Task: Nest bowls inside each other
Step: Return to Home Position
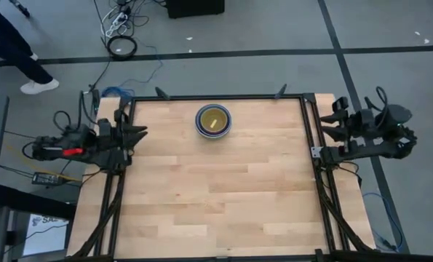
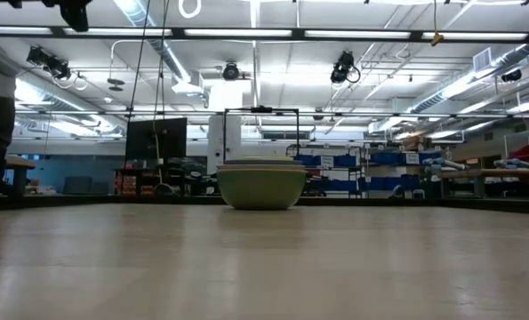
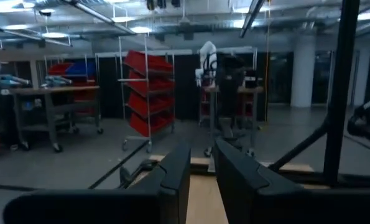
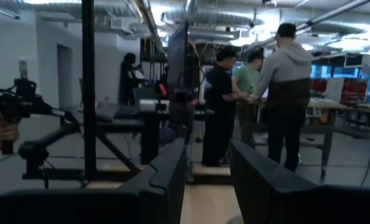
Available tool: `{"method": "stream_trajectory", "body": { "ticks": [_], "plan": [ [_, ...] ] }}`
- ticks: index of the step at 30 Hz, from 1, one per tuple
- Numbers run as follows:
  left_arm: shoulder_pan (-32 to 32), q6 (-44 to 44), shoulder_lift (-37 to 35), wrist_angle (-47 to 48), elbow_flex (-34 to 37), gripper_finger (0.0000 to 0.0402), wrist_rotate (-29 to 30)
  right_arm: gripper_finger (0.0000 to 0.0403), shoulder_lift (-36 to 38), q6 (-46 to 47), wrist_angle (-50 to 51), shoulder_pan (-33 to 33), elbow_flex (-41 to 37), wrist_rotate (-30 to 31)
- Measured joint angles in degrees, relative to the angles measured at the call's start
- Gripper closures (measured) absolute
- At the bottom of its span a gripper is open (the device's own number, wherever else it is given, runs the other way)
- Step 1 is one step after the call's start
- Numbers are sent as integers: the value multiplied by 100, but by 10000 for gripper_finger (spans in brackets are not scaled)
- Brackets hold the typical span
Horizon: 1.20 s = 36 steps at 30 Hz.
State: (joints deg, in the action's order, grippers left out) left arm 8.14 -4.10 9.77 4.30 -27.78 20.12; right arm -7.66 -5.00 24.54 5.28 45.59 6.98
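Note:
The bowls (image 1: 213, 121) stand nested in one stack at the far middle of the wooden table, the bottom of the outermost resting on the tabletop. From above I see a blue rim, a pale rim and a yellowish inside. The low view shows the stack's greenish outer wall (image 2: 261, 188) with other rims just above it. My left gripper (image 1: 137, 134) is drawn back over the table's left edge, open with nothing between its fingers (image 3: 172, 177). My right gripper (image 1: 327, 129) is drawn back over the right edge, also open and empty, its fingers (image 4: 169, 174) pointing level across the table.
A black frame (image 1: 231, 97) borders the table on its far, left and right sides. A person's legs (image 1: 16, 51) and cables (image 1: 120, 36) are on the floor beyond the far left corner. Several people (image 4: 259, 93) stand in the room behind. Bare wood (image 1: 216, 196) fills the near half.

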Motion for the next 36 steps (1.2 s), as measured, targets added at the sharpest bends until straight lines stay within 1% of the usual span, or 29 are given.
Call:
{"method": "stream_trajectory", "body": {
  "ticks": [4, 6, 9, 11, 13, 16, 20, 27, 30, 34, 36],
  "plan": [
    [2, 2, -417, -318, 587, 321, 4, 291, 438, -2, -26, 0, -574, 259],
    [2, 9, -561, -427, 886, 321, 107, 291, 599, 57, -71, 0, -979, 367],
    [2, 28, -717, -498, 1358, 321, 269, 291, 754, 221, -435, 0, -1683, 364],
    [2, 73, -813, -619, 1712, 321, 276, 291, 738, 349, -729, 0, -2146, 354],
    [2, 231, -825, -1097, 2139, 321, 277, 291, 719, 438, -1092, -6, -2606, 346],
    [2, 316, -869, -1827, 2694, 321, 281, 291, 746, 445, -1593, -7, -3078, 335],
    [2, 610, -854, -1476, 2729, 321, 381, 291, 745, 580, -1973, -15, -3522, 204],
    [2, 458, -863, -1400, 2731, 321, 485, 291, 738, 1143, -2159, -20, -4322, 174],
    [0, 435, -863, -1376, 2731, 321, 494, 291, 609, 1205, -2462, -29, -4429, 92],
    [-2, 410, -863, -1421, 2731, 321, 494, 291, 506, 1267, -2485, -135, -4435, 138],
    [-2, 450, -863, -1426, 2731, 321, 494, 291, 433, 1077, -2481, -203, -4435, 137]
  ]
}}
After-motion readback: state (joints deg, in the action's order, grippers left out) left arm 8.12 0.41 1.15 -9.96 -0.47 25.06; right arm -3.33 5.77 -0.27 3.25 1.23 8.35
